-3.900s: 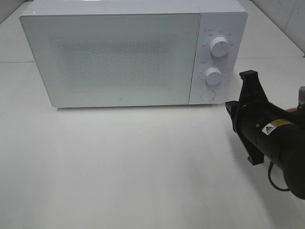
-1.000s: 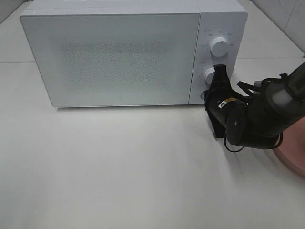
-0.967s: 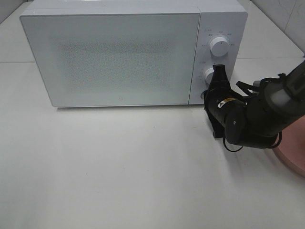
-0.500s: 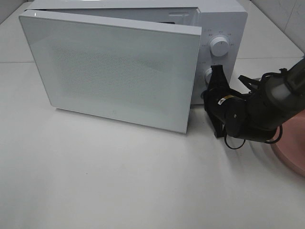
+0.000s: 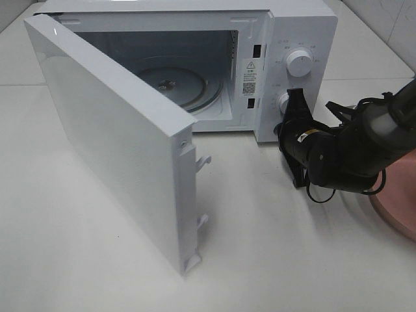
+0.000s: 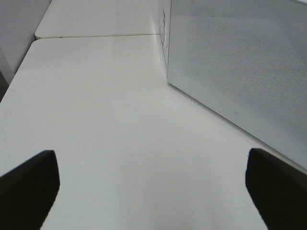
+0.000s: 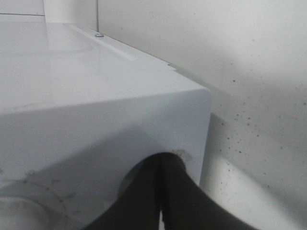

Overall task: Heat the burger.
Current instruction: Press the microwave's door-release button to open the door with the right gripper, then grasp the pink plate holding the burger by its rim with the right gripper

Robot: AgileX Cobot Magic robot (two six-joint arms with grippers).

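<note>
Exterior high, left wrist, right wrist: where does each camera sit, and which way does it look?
Exterior high: above the front, looking down at the microwave and its open door; the right gripper shows.
Left wrist: low over the table, facing the door's outer side; the open left gripper shows.
Right wrist: close against the microwave's control-panel corner; shut fingers show.
Shared: exterior high and left wrist both show the door.

I am holding the right arm [image 5: 351,153] stretched forward and low, with the right gripper [image 7: 160,165] fully closed, both fingers pressed together. The left gripper [image 6: 149,163] is hanging wide open, gripping nothing.
</note>
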